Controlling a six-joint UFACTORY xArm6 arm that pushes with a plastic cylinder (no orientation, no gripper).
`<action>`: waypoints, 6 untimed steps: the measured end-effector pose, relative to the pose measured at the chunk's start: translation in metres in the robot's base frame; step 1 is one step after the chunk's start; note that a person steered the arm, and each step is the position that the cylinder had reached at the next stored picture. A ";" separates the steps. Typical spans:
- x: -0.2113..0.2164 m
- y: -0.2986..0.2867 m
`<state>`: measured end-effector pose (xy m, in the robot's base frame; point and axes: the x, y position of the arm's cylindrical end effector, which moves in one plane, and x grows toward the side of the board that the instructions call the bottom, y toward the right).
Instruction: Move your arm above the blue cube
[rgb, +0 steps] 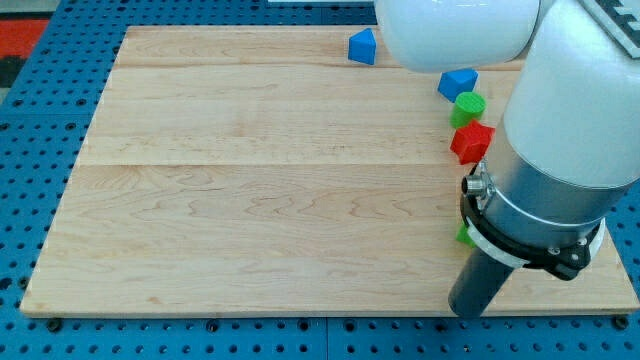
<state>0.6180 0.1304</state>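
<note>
The arm carries no hand, only a rod, so nothing opens or closes. Its tip (468, 308) rests on the bench (250, 200) near the view's bottom edge, touching no block.

The likeliest blue cube is the blue block (362, 47), almost straight up from the tip, beyond a red block and a green block. A second blue block (458, 83) sits farther up and to the view's left; its shape is triangular.

The blue block looks small, rigid and light (probably slides easily), so hovering needs no contact.
</note>
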 end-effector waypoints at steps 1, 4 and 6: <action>0.000 -0.002; -0.165 -0.049; -0.308 -0.004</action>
